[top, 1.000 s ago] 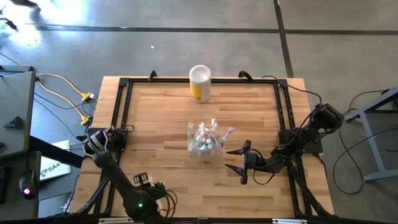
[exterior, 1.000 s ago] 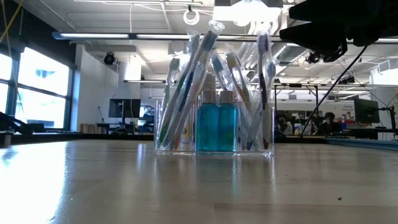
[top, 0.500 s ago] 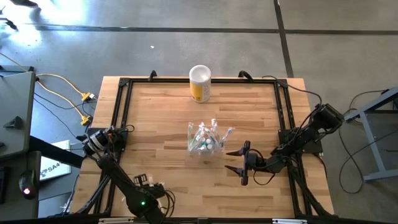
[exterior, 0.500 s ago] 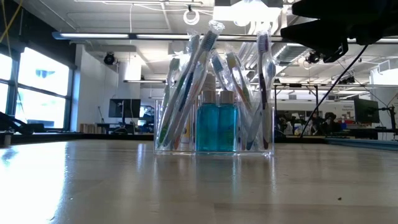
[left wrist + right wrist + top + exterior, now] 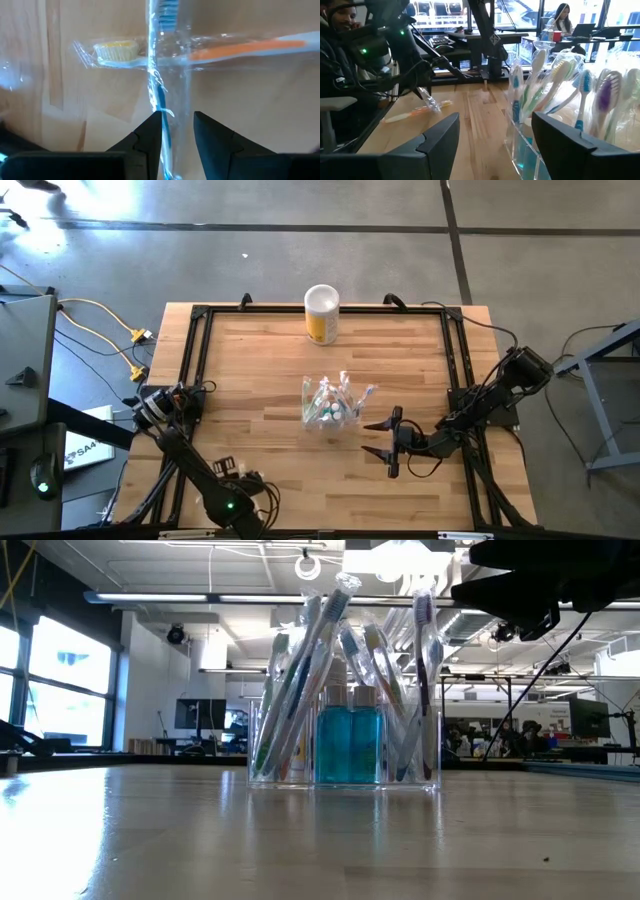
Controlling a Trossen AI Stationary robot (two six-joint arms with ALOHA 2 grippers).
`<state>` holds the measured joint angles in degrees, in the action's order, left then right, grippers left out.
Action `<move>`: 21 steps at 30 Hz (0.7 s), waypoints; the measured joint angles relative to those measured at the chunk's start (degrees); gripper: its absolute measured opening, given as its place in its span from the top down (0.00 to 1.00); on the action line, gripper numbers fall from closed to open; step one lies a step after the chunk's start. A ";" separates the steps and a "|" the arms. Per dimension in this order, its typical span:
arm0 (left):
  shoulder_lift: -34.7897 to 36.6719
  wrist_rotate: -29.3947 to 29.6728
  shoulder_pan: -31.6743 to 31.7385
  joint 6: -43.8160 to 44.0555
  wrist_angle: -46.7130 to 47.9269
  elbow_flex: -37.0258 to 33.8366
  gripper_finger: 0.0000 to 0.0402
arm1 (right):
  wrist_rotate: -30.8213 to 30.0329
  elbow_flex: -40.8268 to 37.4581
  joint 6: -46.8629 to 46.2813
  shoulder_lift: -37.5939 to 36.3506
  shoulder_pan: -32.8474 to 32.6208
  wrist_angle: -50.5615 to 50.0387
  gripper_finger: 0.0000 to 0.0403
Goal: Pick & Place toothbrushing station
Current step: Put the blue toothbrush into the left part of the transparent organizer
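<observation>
Starting with the station (image 5: 330, 405): where does it stand? (Inspector)

Upright near the middle of the table (image 5: 260, 370). The clear holder carries wrapped brushes (image 5: 310, 670) fanned outward, with teal tubes (image 5: 350, 745) at its centre. (Assistant)

Nearest gripper? (Inspector)

The right gripper (image 5: 367, 437), just beside the station on its right and slightly toward the table's front edge. It points at the holder with its jaws spread wide and nothing between them. Its wrist view shows the holder close ahead, off to one side of the open fingers (image 5: 440, 137). No contact noted. (Assistant)

And the left gripper (image 5: 177, 116)? (Inspector)

Well apart from the station, low over the front left corner of the table. Its jaws are drawn close together, still parted over a blue brush (image 5: 160, 95) in a clear wrapper. (Assistant)

Anything under it? (Inspector)

An orange brush (image 5: 240, 47) with a yellow head, also wrapped, lies flat on the wood and crosses the blue one. (Assistant)

Other items? (Inspector)

A yellow canister (image 5: 322, 314) with a white top, upright at the far edge, well apart from the station. (Assistant)

Beyond the table? (Inspector)

A person (image 5: 563, 15) seated at a desk in the room. (Assistant)
</observation>
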<state>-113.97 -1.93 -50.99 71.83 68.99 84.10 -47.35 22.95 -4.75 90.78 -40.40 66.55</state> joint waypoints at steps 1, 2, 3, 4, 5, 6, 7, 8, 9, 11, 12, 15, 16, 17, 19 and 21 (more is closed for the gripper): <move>0.00 0.02 0.02 0.00 -0.84 -0.97 0.74 | 0.00 0.01 -0.02 0.02 -0.09 -0.06 0.40; 0.00 0.01 0.03 -0.02 -1.96 -2.17 0.74 | -0.02 -0.01 -0.02 0.00 -0.11 -0.07 0.40; 0.00 -0.10 0.03 -0.02 -2.90 -3.32 0.74 | 0.00 0.01 -0.02 0.02 -0.11 -0.05 0.40; 0.04 -0.38 0.03 0.00 -3.75 -4.70 0.74 | 0.00 -0.01 -0.02 0.00 -0.11 -0.07 0.40; 0.04 -0.84 0.03 0.00 -4.95 -6.05 0.74 | 0.00 -0.01 -0.10 0.00 -0.11 -0.10 0.40; 0.31 -1.48 0.03 0.01 -6.44 -7.20 0.74 | 0.00 0.01 -0.20 0.01 -0.11 -0.10 0.40; 0.50 -2.27 0.03 0.02 -7.60 -8.38 0.74 | -0.02 -0.01 -0.20 0.01 -0.11 -0.09 0.40; 0.52 -3.07 0.04 -0.02 -8.56 -9.26 0.74 | 0.00 -0.01 -0.20 0.01 -0.11 -0.11 0.40; 0.52 -4.03 0.13 -0.24 -9.41 -10.00 0.74 | 0.00 -0.01 -0.20 0.02 -0.11 -0.23 0.40; 0.52 -4.98 0.19 -0.98 -10.13 -10.52 0.74 | -0.01 0.00 -0.20 0.00 -0.11 -0.30 0.40; 0.50 -5.01 0.18 -1.17 -10.16 -10.52 0.74 | -0.08 0.00 -0.19 0.00 -0.11 -0.32 0.40; 0.42 -5.33 0.16 -2.40 -10.20 -10.50 0.75 | -0.11 0.01 -0.20 0.00 -0.11 -0.36 0.40; 0.40 -5.35 0.16 -2.87 -10.23 -10.45 0.77 | -0.11 -0.01 -0.18 0.02 -0.11 -0.36 0.40; 0.35 -5.41 0.14 -3.35 -10.38 -10.45 0.79 | -0.13 0.00 -0.20 0.02 -0.11 -0.40 0.40; 0.32 -5.66 0.20 -4.08 -10.74 -10.45 0.85 | -0.13 0.01 -0.20 0.00 -0.11 -0.40 0.40; 0.24 -6.12 0.78 -4.73 -10.64 -10.46 0.92 | -0.13 0.00 -0.20 0.02 -0.11 -0.42 0.40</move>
<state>-113.73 -8.06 -50.22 67.10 58.35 73.64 -47.48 22.95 -4.95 90.80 -40.51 66.13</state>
